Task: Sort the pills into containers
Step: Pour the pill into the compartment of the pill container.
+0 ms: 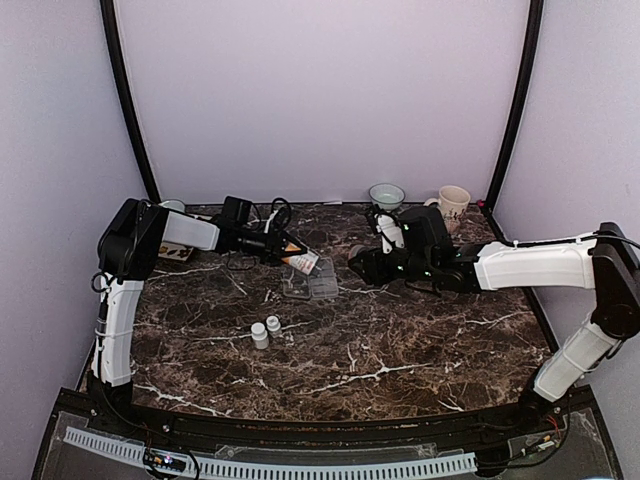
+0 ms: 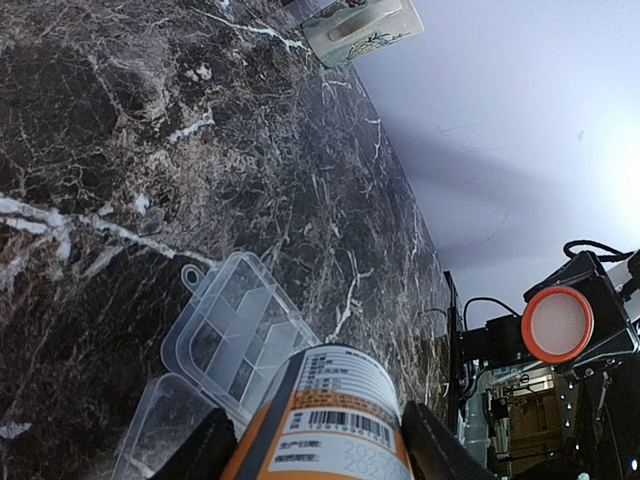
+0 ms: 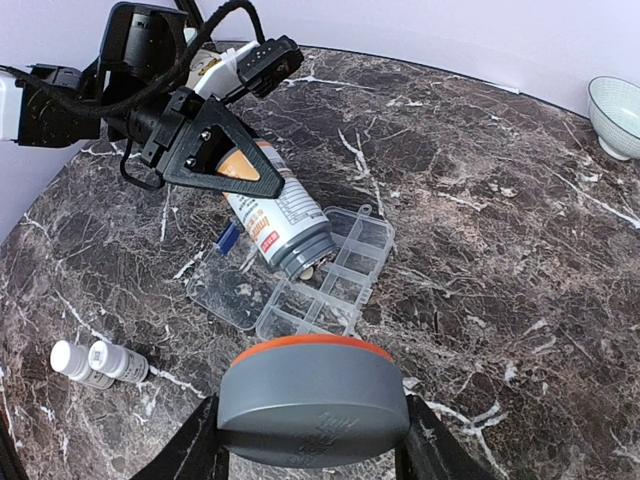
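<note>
**A:** Top view?
**B:** The left gripper [image 1: 293,254] clamps the orange bottle [image 1: 301,262], which is tilted with its mouth down over the open pill box [image 1: 311,281] mid-table. The right gripper [image 1: 360,262] is just right of the box. Two white bottles [image 1: 265,331] stand nearer the bases, well apart from it.

**A:** Left wrist?
**B:** Fingers press either side of the labelled bottle. The box lies under its mouth, lid flat on the marble.

**A:** Right wrist?
**B:** The right gripper is closed on the grey cap [image 3: 312,395], which has an orange rim. The bottle mouth hangs over a middle compartment. There is a pale speck [image 3: 307,272] at the mouth; pill or not, cannot tell.
</note>
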`<state>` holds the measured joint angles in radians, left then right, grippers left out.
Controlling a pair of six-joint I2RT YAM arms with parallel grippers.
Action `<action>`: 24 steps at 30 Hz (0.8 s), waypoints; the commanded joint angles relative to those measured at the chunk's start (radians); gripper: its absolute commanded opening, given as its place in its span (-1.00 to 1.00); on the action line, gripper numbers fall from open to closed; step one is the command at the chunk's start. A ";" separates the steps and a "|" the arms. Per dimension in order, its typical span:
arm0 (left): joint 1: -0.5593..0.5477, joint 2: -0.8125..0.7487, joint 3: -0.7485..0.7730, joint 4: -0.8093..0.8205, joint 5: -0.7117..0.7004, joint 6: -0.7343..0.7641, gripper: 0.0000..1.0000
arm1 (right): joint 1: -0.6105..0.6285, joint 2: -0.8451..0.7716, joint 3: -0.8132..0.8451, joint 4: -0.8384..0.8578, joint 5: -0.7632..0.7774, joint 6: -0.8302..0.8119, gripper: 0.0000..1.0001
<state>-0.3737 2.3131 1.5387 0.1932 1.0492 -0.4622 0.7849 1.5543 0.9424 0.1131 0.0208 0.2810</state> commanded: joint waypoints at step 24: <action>0.007 -0.091 -0.028 0.023 -0.055 0.046 -1.00 | -0.010 0.011 0.027 0.033 -0.020 -0.012 -0.22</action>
<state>-0.3733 2.3054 1.5326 0.2146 1.0122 -0.4477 0.7830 1.5612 0.9424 0.1127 0.0139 0.2710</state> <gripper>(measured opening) 0.550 0.515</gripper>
